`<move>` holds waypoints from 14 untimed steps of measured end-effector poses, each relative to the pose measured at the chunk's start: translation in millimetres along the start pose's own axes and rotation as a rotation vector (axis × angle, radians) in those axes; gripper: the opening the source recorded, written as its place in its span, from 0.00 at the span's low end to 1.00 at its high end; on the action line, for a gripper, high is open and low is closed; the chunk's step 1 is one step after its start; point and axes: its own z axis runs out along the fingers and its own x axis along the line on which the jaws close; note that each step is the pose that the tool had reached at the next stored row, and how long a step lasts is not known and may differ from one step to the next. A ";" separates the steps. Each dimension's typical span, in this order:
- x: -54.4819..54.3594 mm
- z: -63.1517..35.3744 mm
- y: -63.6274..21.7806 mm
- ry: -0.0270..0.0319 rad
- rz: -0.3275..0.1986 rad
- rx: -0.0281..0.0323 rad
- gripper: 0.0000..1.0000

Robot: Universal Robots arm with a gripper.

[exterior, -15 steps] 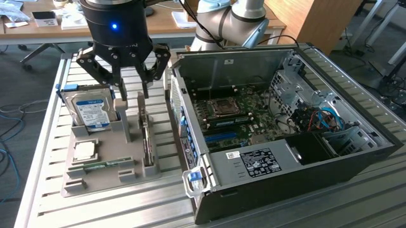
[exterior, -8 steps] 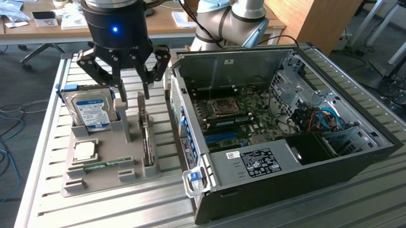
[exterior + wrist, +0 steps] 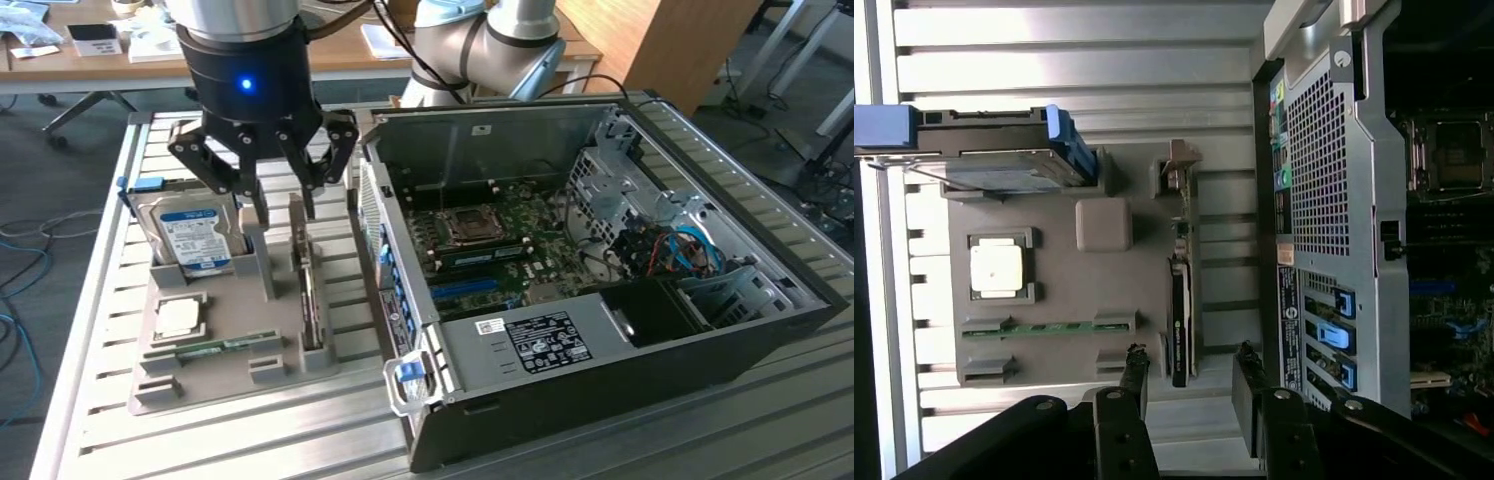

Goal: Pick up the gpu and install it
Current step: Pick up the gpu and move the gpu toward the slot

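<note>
- My tool (image 3: 280, 212) hangs over the grey tray (image 3: 267, 378) on the slatted table (image 3: 267, 445), on the exterior view's left of the open computer case (image 3: 747, 330).
- The jaws stand wide apart and have hold of nothing; there is clear air between the fingertips (image 3: 254, 212) in the exterior view, and the wrist view shows the same.
- The gpu (image 3: 310, 290) stands on its long edge in a slot of the tray, on the side nearest the case. From the wrist view the gpu (image 3: 1179, 300) lies in line with the gap between my fingers, with one finger to each side of that line.
- I judge that I am above the card and not touching it; how far above, I cannot tell.
- The other parts sit in their own places on the tray: the hard drive (image 3: 198, 235) upright at the far end, the processor (image 3: 178, 318) flat in its pocket, and the memory stick (image 3: 220, 348) on edge near the front.
- Inside the case the motherboard (image 3: 494, 250) lies exposed, and I see no card seated in it.
- As I read it, the task is at its very start: the gpu is not gripped, not lifted and not installed, so both the pick and the fitting remain undone.
</note>
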 end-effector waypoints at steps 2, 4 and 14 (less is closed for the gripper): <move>0.2 3.4 -0.2 0.0004 0.000 0.0000 0.47; 0.3 4.6 -0.2 0.0009 0.000 0.0002 0.47; 0.8 6.0 -0.3 0.0009 0.000 -0.0054 0.47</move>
